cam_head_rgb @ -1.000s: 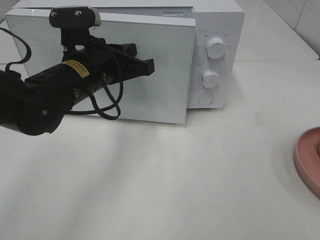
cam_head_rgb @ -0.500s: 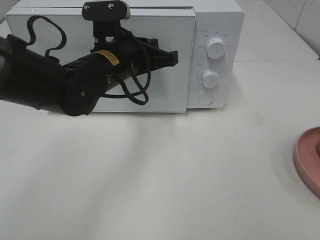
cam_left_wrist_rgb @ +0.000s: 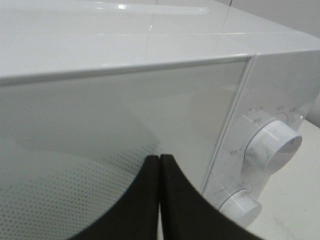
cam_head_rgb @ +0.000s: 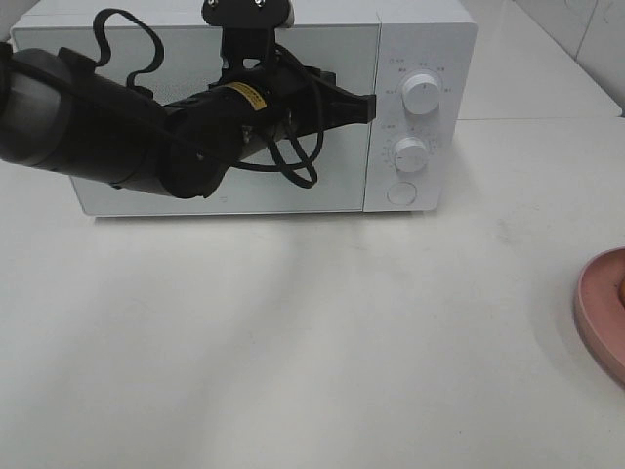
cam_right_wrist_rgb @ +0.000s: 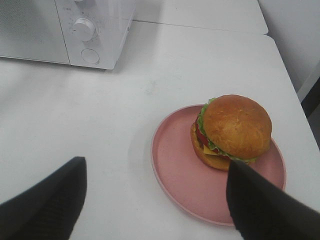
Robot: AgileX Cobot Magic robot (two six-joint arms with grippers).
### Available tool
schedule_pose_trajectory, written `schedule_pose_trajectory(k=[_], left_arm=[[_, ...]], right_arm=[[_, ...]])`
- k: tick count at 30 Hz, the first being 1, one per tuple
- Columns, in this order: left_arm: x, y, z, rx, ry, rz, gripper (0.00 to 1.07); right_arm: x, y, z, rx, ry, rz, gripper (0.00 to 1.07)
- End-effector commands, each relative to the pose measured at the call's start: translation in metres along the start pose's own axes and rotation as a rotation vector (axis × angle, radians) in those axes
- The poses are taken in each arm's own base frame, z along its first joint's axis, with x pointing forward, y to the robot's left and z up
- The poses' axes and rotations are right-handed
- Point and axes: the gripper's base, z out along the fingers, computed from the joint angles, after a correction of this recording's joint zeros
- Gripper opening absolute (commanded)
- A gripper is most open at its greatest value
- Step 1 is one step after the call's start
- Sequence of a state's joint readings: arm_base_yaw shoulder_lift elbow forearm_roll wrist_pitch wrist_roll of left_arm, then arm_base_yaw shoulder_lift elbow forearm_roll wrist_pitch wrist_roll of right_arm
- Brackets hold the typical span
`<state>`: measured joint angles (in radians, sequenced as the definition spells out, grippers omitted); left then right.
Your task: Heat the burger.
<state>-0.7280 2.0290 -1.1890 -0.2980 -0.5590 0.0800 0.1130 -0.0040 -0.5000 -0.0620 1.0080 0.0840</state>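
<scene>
The burger (cam_right_wrist_rgb: 234, 129), with an orange-brown bun and green lettuce, sits on the pink plate (cam_right_wrist_rgb: 180, 175) in the right wrist view. My right gripper (cam_right_wrist_rgb: 156, 165) is open and empty, hovering above the plate's near side. The plate's edge (cam_head_rgb: 598, 311) shows at the far right of the exterior view. The white microwave (cam_head_rgb: 425, 34) stands at the back with its door (cam_head_rgb: 332, 171) flush with the front. My left gripper (cam_head_rgb: 369, 98) is shut, its tips (cam_left_wrist_rgb: 159, 159) against the door's right edge beside the control panel.
The microwave panel has an upper knob (cam_head_rgb: 422, 93), a lower knob (cam_head_rgb: 411, 154) and a round button (cam_head_rgb: 401, 193). The left arm's body and cables (cam_head_rgb: 117, 137) hang in front of the door. White table (cam_head_rgb: 312, 332) spreads out in front.
My left gripper has moved right and toward the microwave, swinging the door from ajar to flush against the front. The plate has not moved.
</scene>
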Motion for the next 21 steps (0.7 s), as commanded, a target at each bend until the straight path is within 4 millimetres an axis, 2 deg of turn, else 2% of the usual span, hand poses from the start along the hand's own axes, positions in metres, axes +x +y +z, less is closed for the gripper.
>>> schedule_pose_trajectory(k=[1, 7, 9, 10, 11, 12, 13, 14, 15, 16, 21], left_arm=[[-0.014, 0.007, 0.000, -0.037, -0.006, -0.028, 0.00], [-0.016, -0.013, -0.011, 0.034, 0.120, 0.055, 0.03], [-0.017, -0.024, -0.021, 0.088, 0.225, 0.107, 0.21], [-0.017, -0.024, -0.021, 0.088, 0.225, 0.107, 0.21], [-0.017, -0.030, -0.027, 0.123, 0.293, 0.133, 0.41], [-0.017, -0.030, -0.027, 0.123, 0.293, 0.133, 0.41], [-0.017, -0.034, -0.035, 0.151, 0.365, 0.139, 0.67], [-0.018, -0.035, -0.039, 0.163, 0.402, 0.137, 0.81], [-0.018, -0.035, -0.039, 0.163, 0.402, 0.137, 0.81], [-0.017, -0.037, -0.048, 0.193, 0.503, 0.139, 1.03], [-0.018, -0.039, -0.065, 0.238, 0.649, 0.144, 0.99]], right_arm=[[0.001, 0.000, -0.003, 0.000, -0.037, -0.011, 0.75], [0.001, 0.000, -0.003, 0.000, -0.037, -0.012, 0.75], [0.001, 0.000, -0.003, 0.000, -0.037, -0.012, 0.75], [0.001, 0.000, -0.003, 0.000, -0.037, -0.012, 0.75], [0.001, 0.000, -0.003, 0.000, -0.037, -0.012, 0.75], [0.001, 0.000, -0.003, 0.000, -0.037, -0.012, 0.75], [0.001, 0.000, -0.003, 0.000, -0.037, -0.012, 0.75], [0.001, 0.000, -0.003, 0.000, -0.037, -0.012, 0.75], [0.001, 0.000, -0.003, 0.000, -0.037, -0.012, 0.75], [0.001, 0.000, -0.003, 0.000, -0.037, -0.012, 0.75], [0.001, 0.000, -0.003, 0.000, -0.037, -0.012, 0.75]])
